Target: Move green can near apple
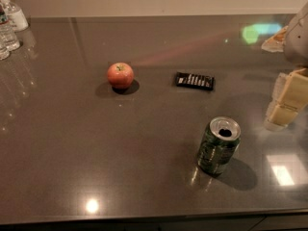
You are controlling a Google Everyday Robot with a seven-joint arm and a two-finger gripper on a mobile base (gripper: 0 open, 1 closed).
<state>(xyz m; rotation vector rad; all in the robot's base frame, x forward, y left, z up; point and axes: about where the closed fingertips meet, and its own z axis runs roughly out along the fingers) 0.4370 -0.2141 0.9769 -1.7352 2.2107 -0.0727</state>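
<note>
- The gripper (pixel 285 105) hangs at the right edge of our view, a pale yellowish blocky piece under a lighter arm section that is cut off by the frame.
- It stands fully open. We do see that it is clear of the can and of everything else on the table, so it has hold of nothing that shows.
- Nearest to it is the green can (pixel 219 146), down and to the left of the gripper and apart from it. It stands upright on the table in the right front part, its silver top and dark pull-tab hole turned towards us, with a shadow falling to its right.
- Further back and slightly left of the can lies a flat black object (pixel 194 81) with pale markings, roughly between the can and the apple but nearer the back.
- The apple (pixel 120 75) sits left of the black object, well apart from the can. It is red-orange with a short stem on top, resting on its own dark shadow.
- The table (pixel 72 143) is dark grey and glossy, with bright spots of reflected light near the front edge and at the right.
- At the far left corner we see clear plastic bottles (pixel 9 20) standing together, partly cut off by the frame.
</note>
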